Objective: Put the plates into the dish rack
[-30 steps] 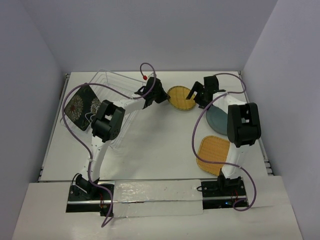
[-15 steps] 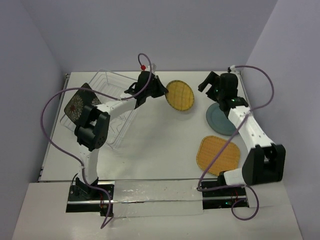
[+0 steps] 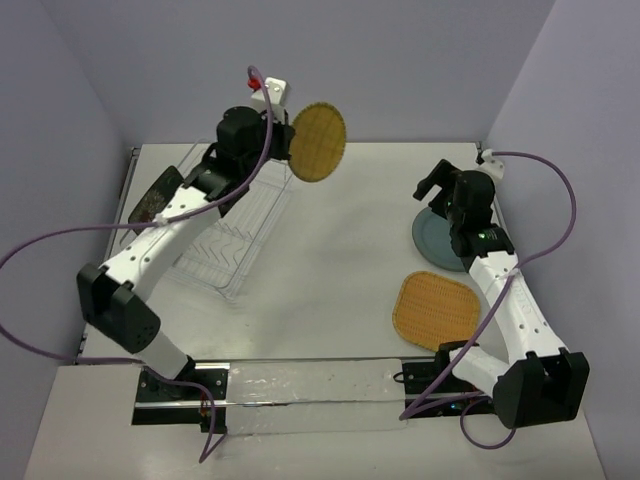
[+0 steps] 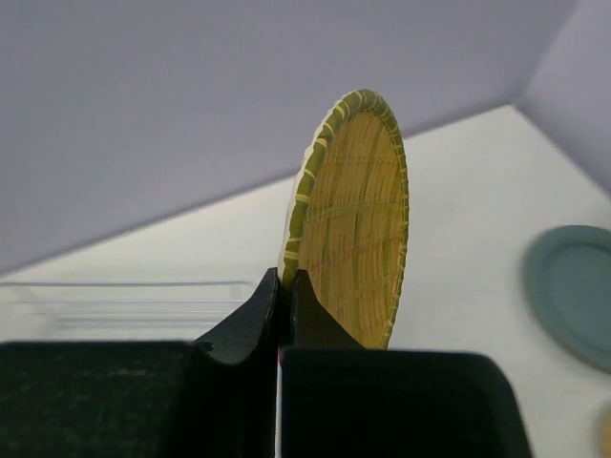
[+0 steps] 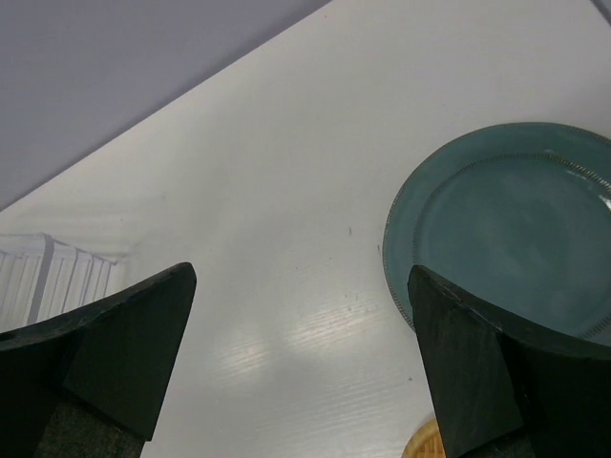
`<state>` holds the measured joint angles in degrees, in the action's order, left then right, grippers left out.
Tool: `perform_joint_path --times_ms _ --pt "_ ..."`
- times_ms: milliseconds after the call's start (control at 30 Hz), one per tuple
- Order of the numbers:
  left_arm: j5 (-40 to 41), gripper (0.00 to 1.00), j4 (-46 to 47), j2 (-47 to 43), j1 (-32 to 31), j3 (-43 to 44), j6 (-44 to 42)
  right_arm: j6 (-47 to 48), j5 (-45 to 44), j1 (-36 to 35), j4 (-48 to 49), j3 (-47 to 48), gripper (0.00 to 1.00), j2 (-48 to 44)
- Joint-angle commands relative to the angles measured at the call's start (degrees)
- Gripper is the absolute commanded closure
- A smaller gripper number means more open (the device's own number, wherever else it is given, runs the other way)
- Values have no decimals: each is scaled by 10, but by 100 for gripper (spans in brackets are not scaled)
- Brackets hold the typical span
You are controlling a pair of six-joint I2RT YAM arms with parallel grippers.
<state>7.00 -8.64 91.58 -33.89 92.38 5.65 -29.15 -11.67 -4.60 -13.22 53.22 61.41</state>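
Observation:
My left gripper [image 3: 283, 140] is shut on the rim of the round yellow woven plate [image 3: 317, 141], which hangs on edge in the air past the far right corner of the dish rack [image 3: 235, 250]. In the left wrist view my left gripper [image 4: 284, 286] pinches the yellow plate [image 4: 358, 219] between both fingers. The black flowered plate [image 3: 155, 195] stands tilted at the rack's left end. My right gripper [image 3: 432, 190] is open and holds nothing, at the left edge of the teal plate [image 3: 437, 243]. The orange woven plate [image 3: 436, 310] lies flat nearer the front. In the right wrist view my right gripper [image 5: 301, 279] stands over bare table beside the teal plate [image 5: 506, 229].
The rack's clear wires [image 4: 124, 296] show low on the left in the left wrist view, and its corner [image 5: 48, 272] in the right wrist view. Walls close the table at the back and on both sides. Purple cables loop off both arms.
My left arm has lifted the yellow plate off the table and swung it up and left toward the rack. My right arm has drawn back to the right, to the teal plate.

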Motion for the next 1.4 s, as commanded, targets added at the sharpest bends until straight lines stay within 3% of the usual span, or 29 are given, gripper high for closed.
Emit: perform_joint_path --times_ms 0,133,233,500,833,1367 --pt "89 100 -44 -84 44 3 -176 25 -39 4 11 -7 0 -34" --pt "144 100 -46 -154 84 -88 -244 30 -43 5 12 -14 0 -38" --pt "133 100 -75 -191 117 -129 -283 35 -35 7 13 -10 0 -28" --pt "129 100 -168 -260 171 -159 -315 36 -19 11 15 -13 0 -13" --pt "39 100 -256 -246 209 -207 -356 39 -20 17 17 -17 0 -9" --pt "65 100 -225 -250 252 -214 -370 47 -22 31 16 -18 0 7"
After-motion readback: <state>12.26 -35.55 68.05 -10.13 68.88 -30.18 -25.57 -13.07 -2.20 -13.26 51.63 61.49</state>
